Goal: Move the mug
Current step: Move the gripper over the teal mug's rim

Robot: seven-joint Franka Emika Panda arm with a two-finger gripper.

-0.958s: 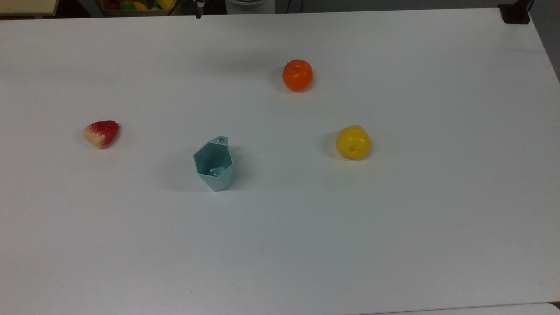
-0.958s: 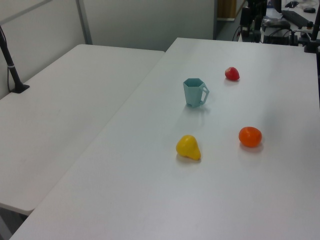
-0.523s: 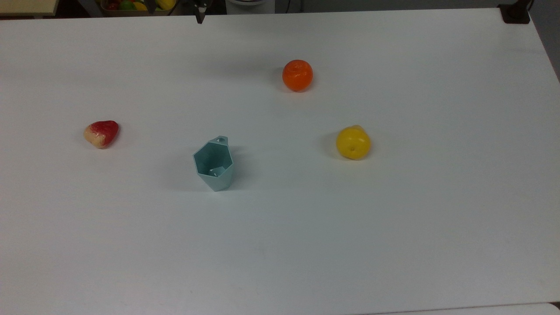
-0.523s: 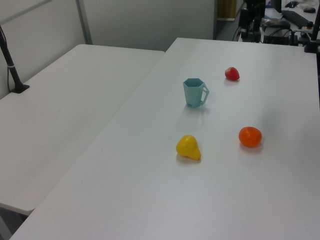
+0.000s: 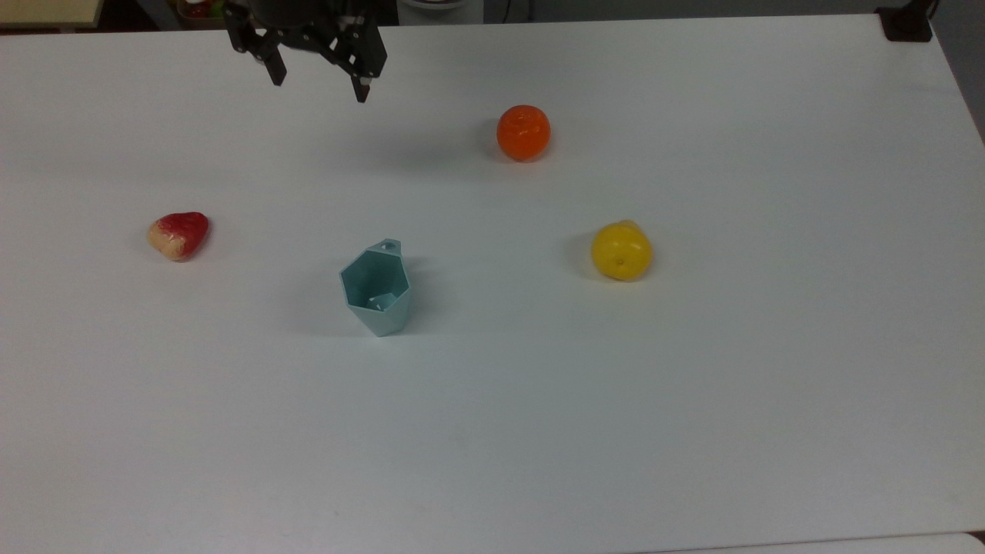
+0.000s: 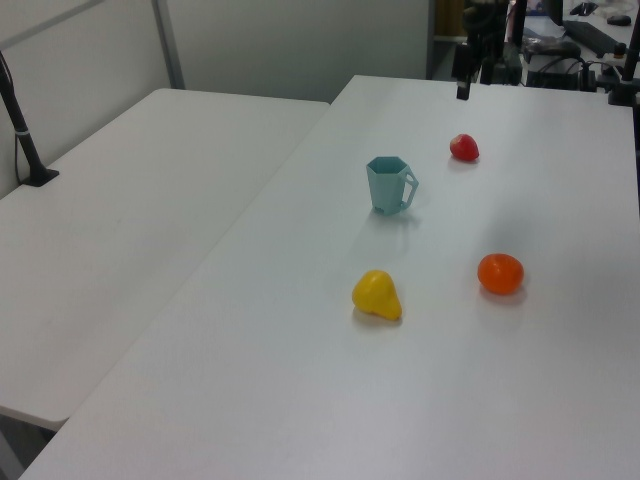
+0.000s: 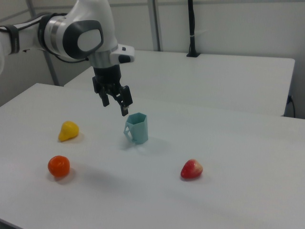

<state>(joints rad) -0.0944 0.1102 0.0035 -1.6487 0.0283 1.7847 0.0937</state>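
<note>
Gripper (image 5: 318, 81) newly entered top view at 12 o'clock edge, fingers spread wide, empty. Mug (image 5: 376, 288) upright, unmoved, table (image 5: 692, 385) centre, well apart at gripper's 6 o'clock. Judgement: approach under way.

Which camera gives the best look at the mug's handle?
The right view: the mug shows its handle sideways, sticking out toward the right view's left. The left view shows it smaller; the top view shows just the handle's holed tab beyond the rim.

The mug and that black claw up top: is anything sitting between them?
No. In the top view, only bare white table lies between the open gripper and the mug. The three fruits sit off to the sides.
</note>
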